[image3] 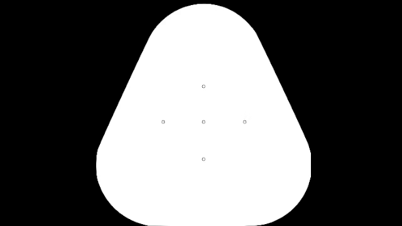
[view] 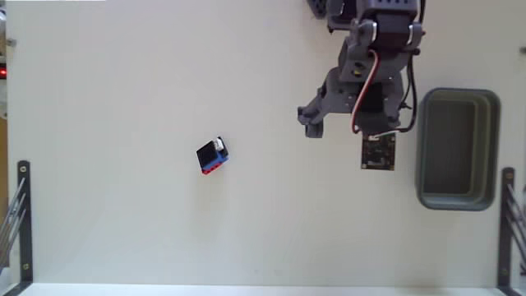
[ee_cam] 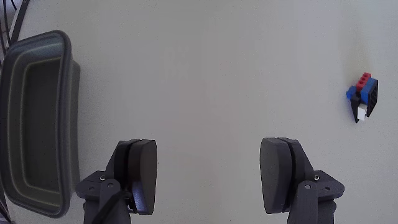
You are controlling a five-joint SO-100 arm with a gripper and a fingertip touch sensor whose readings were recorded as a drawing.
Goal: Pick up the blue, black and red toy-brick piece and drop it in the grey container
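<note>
Toy-brick piece (view: pixel 213 155) on table, gripper (ee_cam: pixel 208 174) spread wide, grey container (view: pixel 457 149) apart

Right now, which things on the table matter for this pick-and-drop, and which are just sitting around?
For the job:
- toy brick, alone on the table
- grey tray, empty
- gripper, open, holding nothing

Just there:
- metal racks at the table edges
- white table

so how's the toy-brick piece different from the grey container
Size: the toy-brick piece is tiny; the grey container is far larger.
Colour: the brick is black, blue and red with a white spot; the container is plain grey, darker inside.
Form: the brick is a solid stack sitting skewed; the container is an open, empty tray with a thick rim.
Both rest on the white table, untouched by the open gripper.
</note>
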